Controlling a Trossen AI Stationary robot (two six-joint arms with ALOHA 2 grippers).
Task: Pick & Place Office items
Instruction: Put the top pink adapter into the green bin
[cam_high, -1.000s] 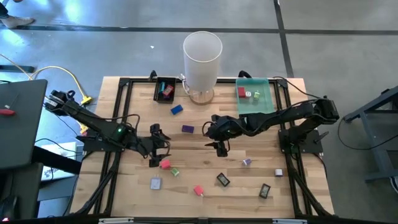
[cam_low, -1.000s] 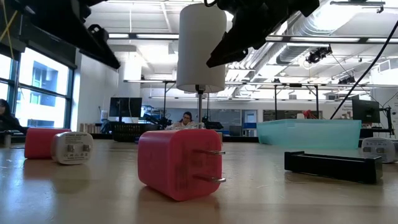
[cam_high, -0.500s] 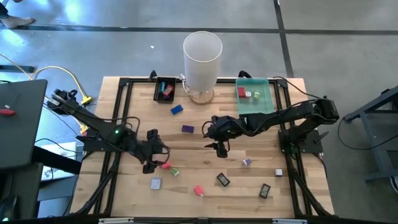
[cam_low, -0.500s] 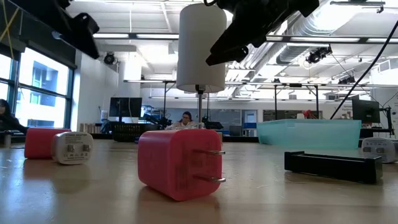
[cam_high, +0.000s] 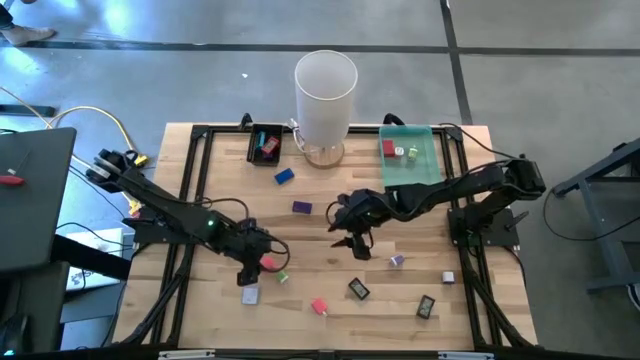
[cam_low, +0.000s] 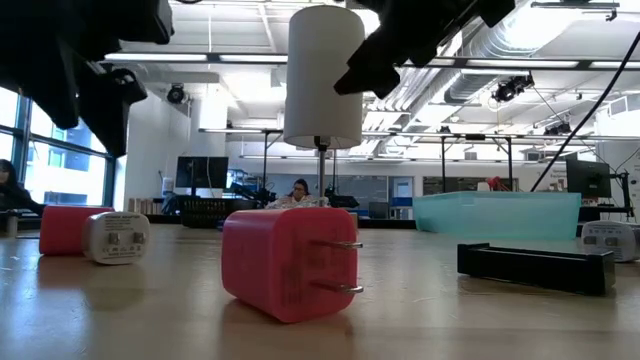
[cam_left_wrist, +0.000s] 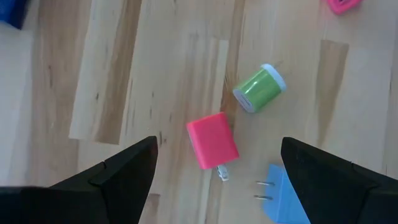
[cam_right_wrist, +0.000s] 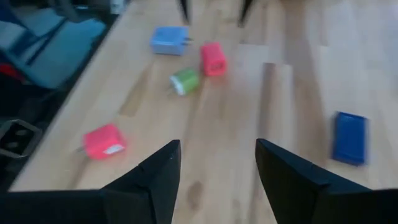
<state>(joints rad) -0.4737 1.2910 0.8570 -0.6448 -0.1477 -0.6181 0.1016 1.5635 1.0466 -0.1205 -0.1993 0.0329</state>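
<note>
The pink charger block (cam_left_wrist: 212, 140) lies flat on the wooden table (cam_high: 330, 270), prongs out, at about 7 o'clock of the table's middle. A green cylinder plug (cam_left_wrist: 259, 88) rests just beside it, and a blue-grey block (cam_left_wrist: 287, 194) with two prongs lies near it toward the table's 6 o'clock edge. The left hand (cam_high: 258, 266) hangs directly above the pink block with its fingers (cam_left_wrist: 118, 175) spread wide, released, one on either side and touching nothing.

Further out, a second pink block (cam_high: 319, 306) sits at 6 o'clock, with two black pieces (cam_high: 358, 289) beside it toward 5 o'clock. A purple piece (cam_high: 301, 208) and a blue piece (cam_high: 285, 176) lie toward 11 o'clock.

The right hand (cam_high: 356, 243) hovers over bare wood near the table's middle; its fingers (cam_right_wrist: 149, 183) stand partly apart and grasp nothing.

At 12 o'clock stands a tall white cylinder (cam_high: 325, 92), flanked by a small black tray (cam_high: 265, 143) at 11 o'clock and a translucent green tray (cam_high: 410, 155) at 1 o'clock.
</note>
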